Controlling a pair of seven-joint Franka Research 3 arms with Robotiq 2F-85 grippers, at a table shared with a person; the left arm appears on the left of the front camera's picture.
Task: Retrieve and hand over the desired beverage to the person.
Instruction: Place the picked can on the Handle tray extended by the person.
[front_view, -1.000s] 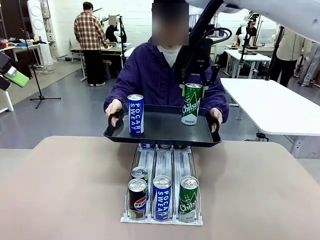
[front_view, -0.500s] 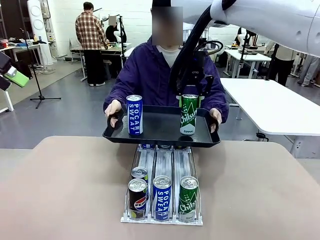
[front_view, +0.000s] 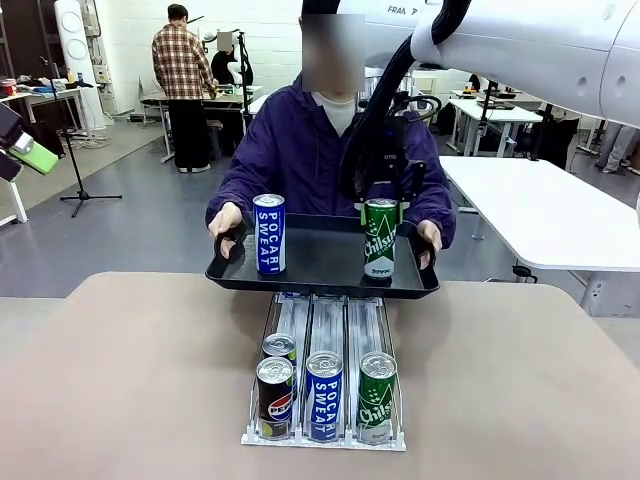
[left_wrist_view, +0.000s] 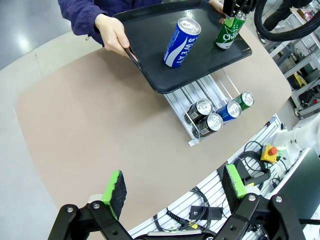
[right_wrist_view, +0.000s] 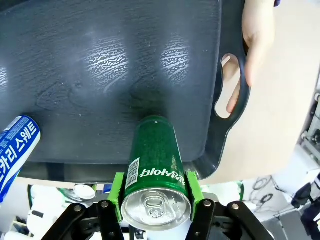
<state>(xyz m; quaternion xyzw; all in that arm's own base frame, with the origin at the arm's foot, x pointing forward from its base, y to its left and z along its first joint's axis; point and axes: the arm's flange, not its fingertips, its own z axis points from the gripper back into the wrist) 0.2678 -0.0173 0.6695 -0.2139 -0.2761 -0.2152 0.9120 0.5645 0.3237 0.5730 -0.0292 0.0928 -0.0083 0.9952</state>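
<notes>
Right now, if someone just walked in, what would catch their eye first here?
The right gripper clamps a green Chilsung can standing on the black tray that the person holds at the table's far edge. A blue Pocari Sweat can stands beside it, above the can rack.

Robotics lab: white worktables (front_view: 545, 215), tripod stand (front_view: 77, 160), people at far bench (front_view: 205, 98).
</notes>
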